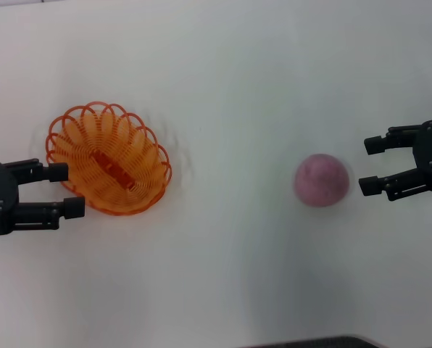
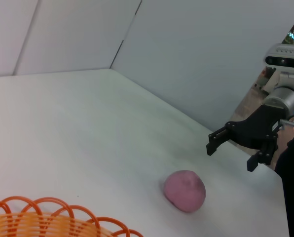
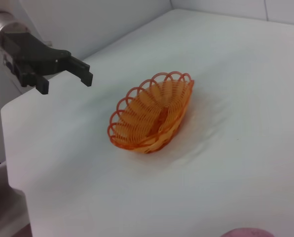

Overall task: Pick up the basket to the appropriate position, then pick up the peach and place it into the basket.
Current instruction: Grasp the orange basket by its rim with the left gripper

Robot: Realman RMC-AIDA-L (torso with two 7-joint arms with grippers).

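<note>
The orange wire basket (image 1: 107,158) stands upright and empty on the white table, left of centre. My left gripper (image 1: 65,190) is open just left of the basket's end, fingertips close to its rim. In the right wrist view the basket (image 3: 152,113) and the left gripper (image 3: 65,84) show a gap between them. The pink-mauve peach (image 1: 321,180) sits on the table at the right. My right gripper (image 1: 369,166) is open and empty just right of the peach, not touching it. The left wrist view shows the peach (image 2: 185,190), the right gripper (image 2: 232,157) and part of the basket rim (image 2: 48,219).
The white table (image 1: 223,87) carries only these things. Its left edge and corner show in the right wrist view (image 3: 9,128). A dark strip (image 1: 310,342) lies along the near edge. Grey walls (image 2: 186,54) stand behind the table.
</note>
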